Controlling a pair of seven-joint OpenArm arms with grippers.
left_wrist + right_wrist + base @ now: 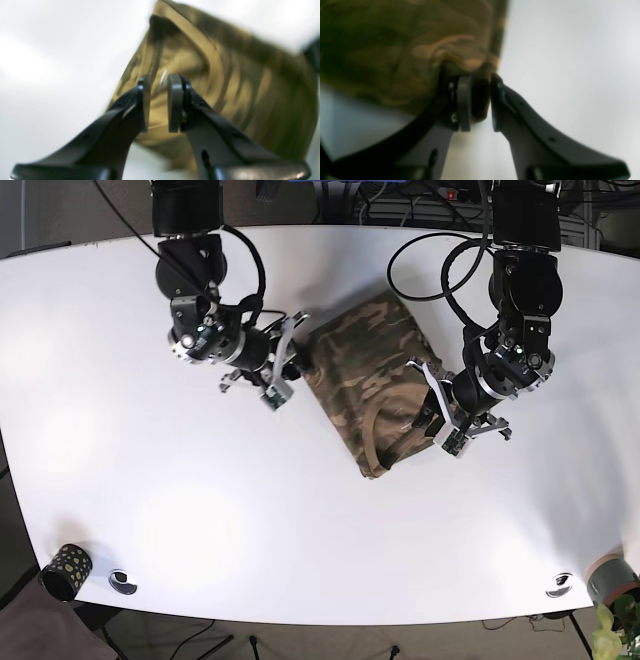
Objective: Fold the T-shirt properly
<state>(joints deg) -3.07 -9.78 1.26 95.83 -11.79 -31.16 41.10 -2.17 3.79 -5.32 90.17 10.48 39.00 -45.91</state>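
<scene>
Starting at the left of the base view, we see our right end effector (290,350) with fingers slightly parted at the shirt's upper-left edge; whether it pinches cloth we cannot tell. The camouflage T-shirt (360,365) lies mid-bench as a compact folded packet, its long axis running from upper left to lower right. Our left end effector (430,395), narrowly spread and empty, sits at the packet's right edge, but higher up. White bench (150,510) lies open all around.
</scene>
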